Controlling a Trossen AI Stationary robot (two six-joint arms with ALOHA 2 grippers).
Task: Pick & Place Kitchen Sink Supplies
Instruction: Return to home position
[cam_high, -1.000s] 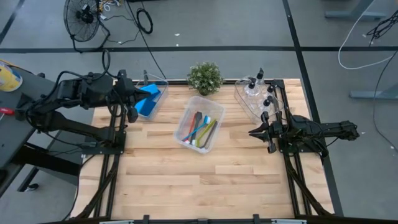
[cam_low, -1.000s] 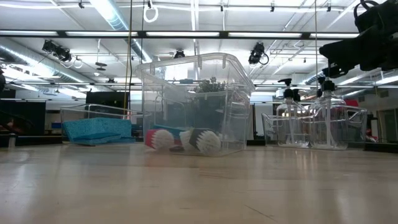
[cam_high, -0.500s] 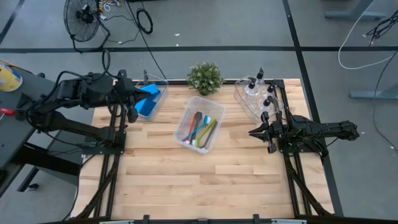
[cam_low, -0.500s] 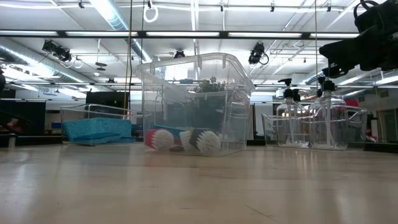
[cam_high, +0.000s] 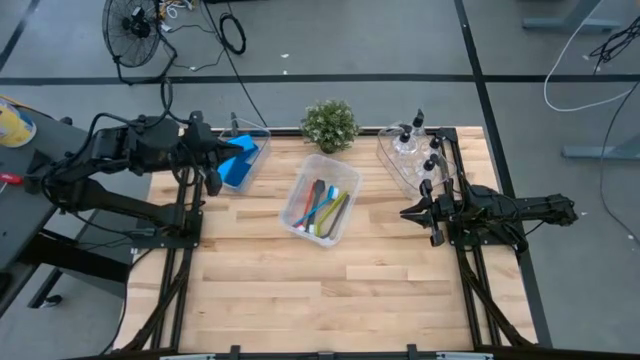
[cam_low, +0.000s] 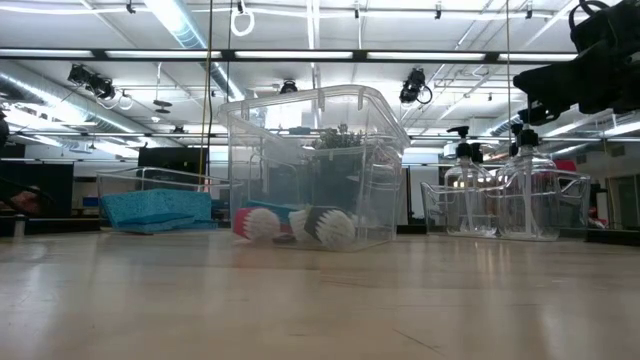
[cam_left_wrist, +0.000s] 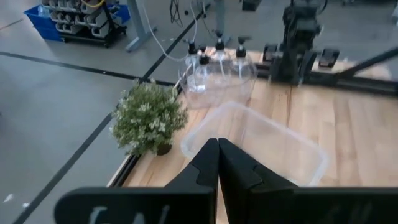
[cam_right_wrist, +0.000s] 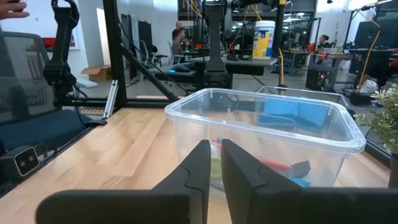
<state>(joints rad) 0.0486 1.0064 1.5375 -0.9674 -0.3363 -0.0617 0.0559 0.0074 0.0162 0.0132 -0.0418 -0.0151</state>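
1. Since the left gripper (cam_high: 212, 178), fingers pressed together on nothing, is raised high above the left bin (cam_high: 263, 134) holding the blue sponges (cam_high: 240, 160), that bin could be nudged if the arm were swung carelessly.
2. Brushes (cam_high: 322, 208) are held in the middle bin (cam_high: 297, 190); no hazard is seen there.
3. Bottles (cam_high: 415, 146) are kept in the right bin (cam_high: 384, 150); these could be toppled were the right gripper (cam_high: 418, 214), likewise closed and empty, retracted too widely.

No readable text anywhere (bottles (cam_low: 520, 190) and bins (cam_low: 300, 150) included).
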